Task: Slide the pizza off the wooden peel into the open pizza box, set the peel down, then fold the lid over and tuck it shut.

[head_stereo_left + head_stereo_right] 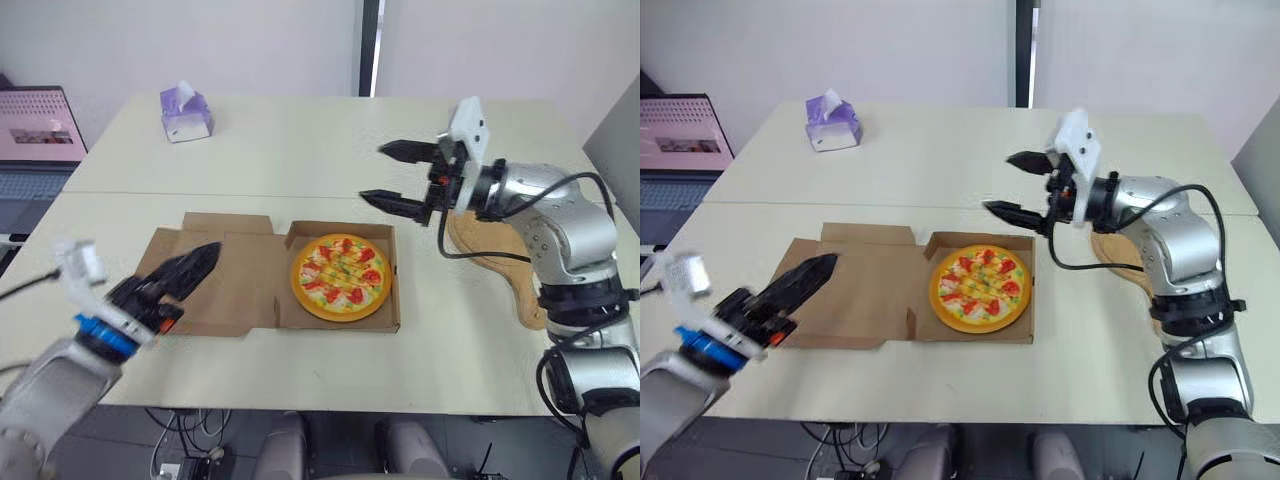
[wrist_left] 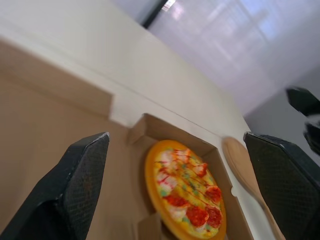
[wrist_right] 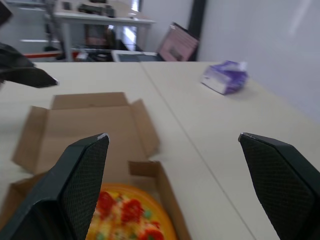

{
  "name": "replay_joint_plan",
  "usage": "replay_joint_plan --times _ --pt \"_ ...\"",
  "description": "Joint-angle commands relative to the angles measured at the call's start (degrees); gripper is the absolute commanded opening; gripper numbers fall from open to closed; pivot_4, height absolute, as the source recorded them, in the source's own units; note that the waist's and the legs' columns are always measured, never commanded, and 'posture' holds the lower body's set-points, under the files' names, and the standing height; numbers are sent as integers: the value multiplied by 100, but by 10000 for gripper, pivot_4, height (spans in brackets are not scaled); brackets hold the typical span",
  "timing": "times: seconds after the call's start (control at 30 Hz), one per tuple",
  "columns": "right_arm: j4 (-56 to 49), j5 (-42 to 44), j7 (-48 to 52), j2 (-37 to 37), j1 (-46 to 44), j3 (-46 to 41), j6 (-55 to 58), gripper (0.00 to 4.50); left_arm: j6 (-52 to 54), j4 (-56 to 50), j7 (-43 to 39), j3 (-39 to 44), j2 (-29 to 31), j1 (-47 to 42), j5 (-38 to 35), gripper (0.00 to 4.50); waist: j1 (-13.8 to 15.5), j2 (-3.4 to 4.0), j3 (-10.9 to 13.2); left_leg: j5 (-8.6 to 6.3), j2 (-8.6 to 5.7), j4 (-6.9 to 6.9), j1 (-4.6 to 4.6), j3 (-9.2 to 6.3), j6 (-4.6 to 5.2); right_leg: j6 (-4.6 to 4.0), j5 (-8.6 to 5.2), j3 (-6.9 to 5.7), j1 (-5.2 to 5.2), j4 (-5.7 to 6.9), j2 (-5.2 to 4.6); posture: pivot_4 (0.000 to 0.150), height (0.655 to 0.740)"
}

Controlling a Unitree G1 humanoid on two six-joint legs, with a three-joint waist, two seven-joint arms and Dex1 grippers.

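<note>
Head view, left gripper (image 1: 200, 258): hangs low over the near outer corner of the lid (image 1: 240, 290), which lies flat on the table (image 1: 300, 150) just ahead of its tips. From this angle the fingers overlap, so their gap is hard to read here.
Head view, right gripper (image 1: 375, 172): jaws wide apart and holding nothing, raised above the far edge of the pizza box (image 1: 393, 300).
Head view, pizza (image 1: 340, 276): sits in the box base, below the right gripper and on its near side.
Head view, peel (image 1: 500, 252): lies on the table behind the right gripper's wrist, partly under the arm.
Left wrist view, fingers (image 2: 82, 175): well apart and empty, with the lid under them and the pizza straight ahead between them.
Right wrist view, fingers (image 3: 80, 175): spread and empty, with the pizza just below them and the lid beyond.
Step in hand: the pizza is boxed and the peel set down, so folding the lid comes next, as I judge it.
Next move: the left gripper would need to catch the lid's outer edge and swing it over the pizza. The right gripper is placed to steady the base and help tuck.
</note>
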Motion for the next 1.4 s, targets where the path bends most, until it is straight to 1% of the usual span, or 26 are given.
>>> replay_joint_plan --times 0.03,0.1,0.17,0.23,0.3,0.5,0.63,0.9,1.17,1.37,1.4 --pt "-192 175 240 183 -181 165 -71 44672 -353 -294 -271 575 -259 1108 -459 45000 35 -7 -4 0 0 0 1 3 0 -1 1 0 1 -1 1 1500 7400" --pt "-125 98 306 310 -204 295 -207 44672 -476 -205 -533 744 -493 1796 -591 45000 76 -8 -5 0 -4 0 3 4 0 -1 1 0 1 -2 1 1500 7400" --pt "-74 30 325 412 -209 391 -297 44672 -628 -86 -717 829 -668 2246 -594 45000 92 -8 -5 0 -11 0 2 4 0 -1 1 -2 2 -3 2 1500 7400" --pt "-103 44 339 471 -204 445 -295 44672 -801 35 -782 857 -734 2453 -626 45000 104 -9 -6 0 -20 0 1 6 0 -1 1 -5 4 -4 2 1500 7400" --pt "-163 88 327 524 -199 460 -255 44672 -974 280 -787 824 -731 2457 -582 45000 103 -10 -6 0 -24 -2 2 4 0 -2 0 -7 8 -5 3 1500 7400" --pt "-377 184 326 570 -199 493 -64 44672 -1259 787 -826 314 -692 1893 -60 45000 85 -13 -8 0 -24 -9 2 7 0 -2 0 -13 4 -4 11 1500 7400" --pt "-576 235 270 600 -198 496 93 44672 -1309 1111 -628 -124 -652 1376 278 45000 80 -16 -11 0 -23 -9 3 4 0 -1 1 -14 5 -3 13 1500 7400" --pt "-834 305 140 545 -136 456 314 44672 -1200 1550 -353 -481 -551 939 353 45000 70 -23 -15 0 -17 -17 3 -11 0 -1 1 -13 0 -3 16 1500 7400" --pt "-911 313 -7 493 -131 463 355 44672 -1098 2093 -401 -732 -374 362 649 45000 71 -23 -15 0 -22 -18 3 -14 0 -1 1 -14 1 -3 14 1500 7400" --pt "-945 326 -77 450 -144 462 388 44672 -890 2348 -411 -864 -299 86 770 45000 76 -22 -15 0 -23 -18 4 -14 0 -1 1 -14 1 -3 12 1500 7400" --pt "-958 331 -89 440 -139 460 397 44908 -857 2368 -407 -874 -295 65 774 43075 76 -22 -15 0 -24 -18 4 -14 0 -1 1 -14 1 -3 11 1500 7400"
